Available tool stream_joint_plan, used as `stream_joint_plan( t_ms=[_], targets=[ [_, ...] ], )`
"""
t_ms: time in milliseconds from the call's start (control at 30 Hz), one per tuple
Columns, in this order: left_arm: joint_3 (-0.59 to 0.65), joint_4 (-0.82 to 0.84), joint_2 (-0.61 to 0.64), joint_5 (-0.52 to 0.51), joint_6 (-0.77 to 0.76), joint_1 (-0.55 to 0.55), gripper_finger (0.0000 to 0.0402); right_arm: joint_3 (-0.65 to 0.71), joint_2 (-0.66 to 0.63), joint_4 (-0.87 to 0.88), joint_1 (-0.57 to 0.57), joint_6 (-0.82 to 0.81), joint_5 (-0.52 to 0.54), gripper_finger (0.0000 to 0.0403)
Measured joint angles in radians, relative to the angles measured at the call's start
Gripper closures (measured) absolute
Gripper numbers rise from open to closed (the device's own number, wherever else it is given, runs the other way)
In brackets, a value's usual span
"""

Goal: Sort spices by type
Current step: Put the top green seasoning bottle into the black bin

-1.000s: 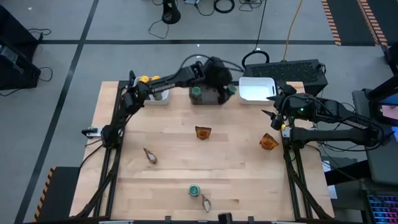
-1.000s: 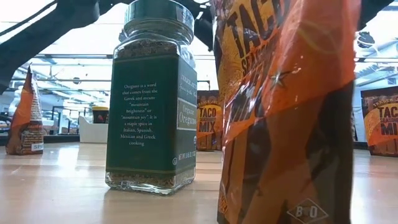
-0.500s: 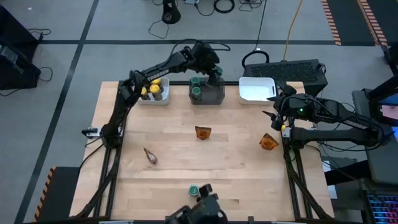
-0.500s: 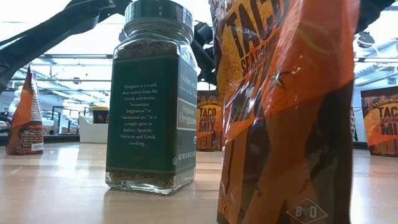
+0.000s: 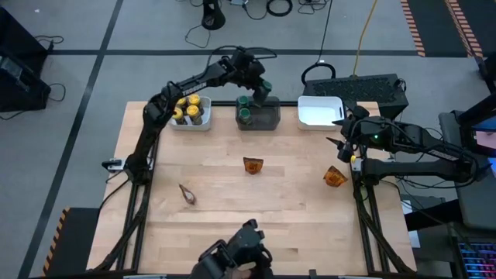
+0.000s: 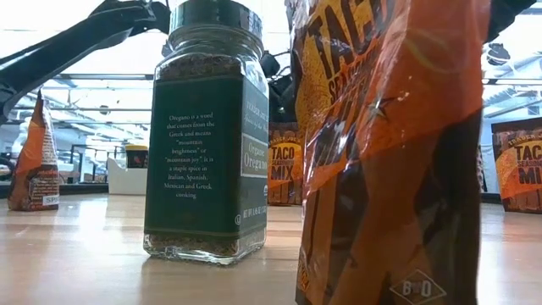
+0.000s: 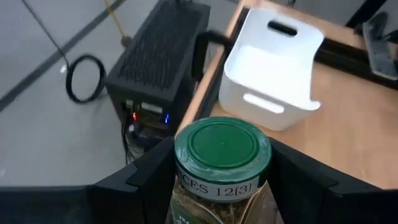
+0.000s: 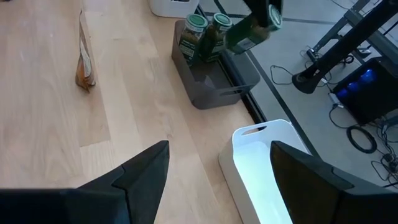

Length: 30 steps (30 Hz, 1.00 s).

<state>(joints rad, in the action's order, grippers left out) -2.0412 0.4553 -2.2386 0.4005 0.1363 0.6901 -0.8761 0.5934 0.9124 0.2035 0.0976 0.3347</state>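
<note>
At the near edge of the table a dark shape covers whatever lies there in the high view; only the low view shows a green-lidded oregano jar standing upright beside a taco seasoning packet so close to the lens that its top and bottom are cut off. The left gripper holds a green-lidded jar between its jaws above the back of the dark grey bin; seen from the right wrist the jar hangs tilted, lid toward the table's back edge, and its lower half is out of frame in the left wrist view. Two more green-lidded jars stand upright in that bin, and yellow-lidded jars stand in the white bin at back left, their count hard to make out. The white bin at back right is partly overlapped by the right arm. The right gripper waits at the right edge, jaws wide apart. Three packets are loose: one mid-table, one by the right edge, and one at left standing upright.
</note>
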Motion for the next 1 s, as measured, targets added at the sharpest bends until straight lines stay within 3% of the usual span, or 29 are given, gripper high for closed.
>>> stream_joint_plan(
  t_ms=[433, 700, 833, 1000],
  targets=[
    [0.121, -0.141, -0.005, 0.246, 0.027, 0.047, 0.0174, 0.000, 0.000, -0.021, 0.000, -0.004, 0.000, 0.0140],
    [0.160, -0.173, -0.003, 0.343, 0.025, 0.073, 0.0173, 0.000, 0.000, -0.025, 0.000, -0.007, 0.004, 0.0140],
    [0.163, -0.262, -0.003, 0.430, -0.033, 0.077, 0.0173, 0.000, 0.000, -0.036, 0.000, -0.007, 0.004, 0.0140],
    [0.163, -0.306, -0.002, 0.438, -0.053, 0.078, 0.0173, 0.000, 0.000, -0.045, 0.000, -0.012, 0.004, 0.0140]
  ],
)
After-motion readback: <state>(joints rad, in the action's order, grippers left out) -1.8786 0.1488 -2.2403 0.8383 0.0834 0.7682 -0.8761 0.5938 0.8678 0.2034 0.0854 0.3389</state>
